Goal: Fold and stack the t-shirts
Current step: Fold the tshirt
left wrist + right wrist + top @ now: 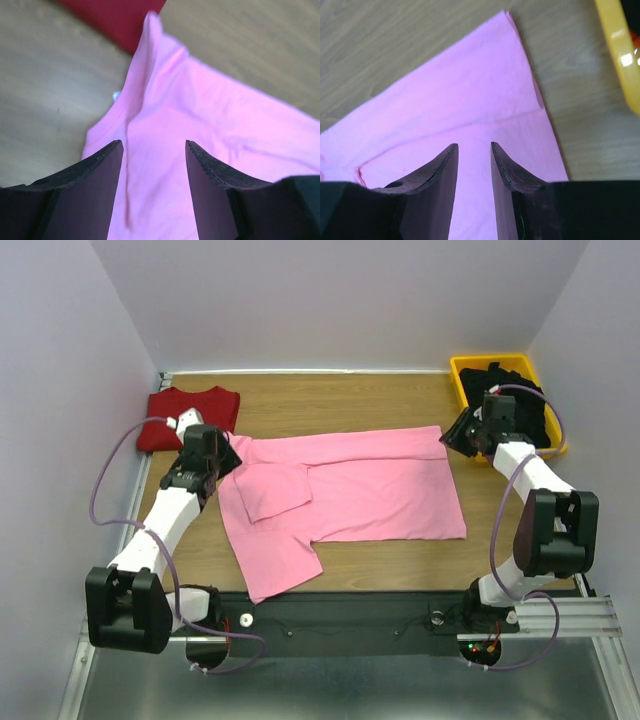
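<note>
The left tool [153,145] is spread, its two dark fingers [95,175] well apart with nothing between them. It hangs over the left end of the pink t-shirt [370,485], where the cloth rises in a soft ridge that runs away from the fingers toward the shirt's far left corner. Just past that corner lies the dark red t-shirt [185,410], folded in the far left corner of the table [330,400]. From the left wrist view the pink corner looks to reach the red cloth's edge, but whether they touch is unclear.

The right tool [473,145] stands with its fingers [437,172] only a narrow gap apart. Pink cloth shows through that gap below them, and nothing is pinched. It hovers above the pink t-shirt's right end, near the far right corner. There a straight edge crosses the cloth, where an upper layer lies folded over the lower one.

The pink t-shirt lies flat across the middle of the wooden table, its long side running left to right. At its left part a sleeve is folded in over the body, and a further flap of pink reaches toward the near edge of the table.

Beside the right arm, in the far right corner, stands a yellow bin [460,370] with a black t-shirt [510,380] bundled inside it. The bin sits near the pink t-shirt, with bare wood between them.
</note>
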{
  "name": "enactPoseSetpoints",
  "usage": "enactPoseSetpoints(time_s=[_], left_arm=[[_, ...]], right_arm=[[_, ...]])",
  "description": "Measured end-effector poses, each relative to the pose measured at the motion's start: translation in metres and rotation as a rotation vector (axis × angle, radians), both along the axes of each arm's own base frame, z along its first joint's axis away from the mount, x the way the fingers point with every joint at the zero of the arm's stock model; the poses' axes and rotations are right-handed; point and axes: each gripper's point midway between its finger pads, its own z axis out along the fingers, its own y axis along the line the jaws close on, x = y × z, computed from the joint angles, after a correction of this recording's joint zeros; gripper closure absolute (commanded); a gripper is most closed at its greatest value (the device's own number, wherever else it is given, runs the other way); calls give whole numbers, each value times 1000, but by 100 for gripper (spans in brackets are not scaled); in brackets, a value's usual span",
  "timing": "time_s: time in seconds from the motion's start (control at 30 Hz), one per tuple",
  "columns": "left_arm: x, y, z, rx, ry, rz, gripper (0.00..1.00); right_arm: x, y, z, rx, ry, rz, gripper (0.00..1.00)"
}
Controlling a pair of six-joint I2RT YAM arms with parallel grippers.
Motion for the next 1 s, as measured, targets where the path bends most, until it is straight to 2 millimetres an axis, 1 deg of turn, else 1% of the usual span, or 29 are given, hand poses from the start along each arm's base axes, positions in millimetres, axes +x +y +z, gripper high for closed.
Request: enactPoseSetpoints(time_s=[0.03,0.1,0.17,0.23,0.37,0.47,0.57,0.63,0.7,0.77,0.8,0.83,0.87,0.93,1.0], left_arm=[[-7,-1,-9,-4,24,-4,39],[-25,-3,-35,-13,92,-10,40],[-37,-8,-53,-24,143,-27,40],[-48,-13,-68,-40,187,-40,40],[-59,-18,-83,-60,228,-49,40],[-61,-18,-87,-61,242,-48,40],[-60,-18,-89,-61,246,-48,40],[-59,-18,-88,-59,243,-47,40],[-59,-17,-88,-56,240,-44,40],[-58,-16,-88,-52,238,-39,39],[-58,-16,-88,-50,236,-37,38],[-58,-15,-88,-49,236,-36,37],[-57,-15,-88,-48,235,-35,36],[-57,-14,-87,-46,234,-31,34],[-57,-14,-87,-47,233,-28,34]], right_arm=[[-5,2,-4,8,14,7,63],[-13,6,-12,22,38,20,64],[-20,9,-20,37,64,33,63],[-26,12,-25,49,84,43,63],[-36,15,-40,61,124,47,63],[-41,14,-57,60,172,40,64],[-39,14,-65,47,200,37,64],[-30,14,-61,31,197,37,64],[-12,17,-51,14,165,47,64],[15,22,-36,-5,113,60,64],[24,24,-33,-10,97,62,64],[39,28,-29,-17,74,70,64],[45,31,-29,-20,67,73,64],[57,33,-37,-26,71,73,64],[64,35,-55,-38,102,70,64]])
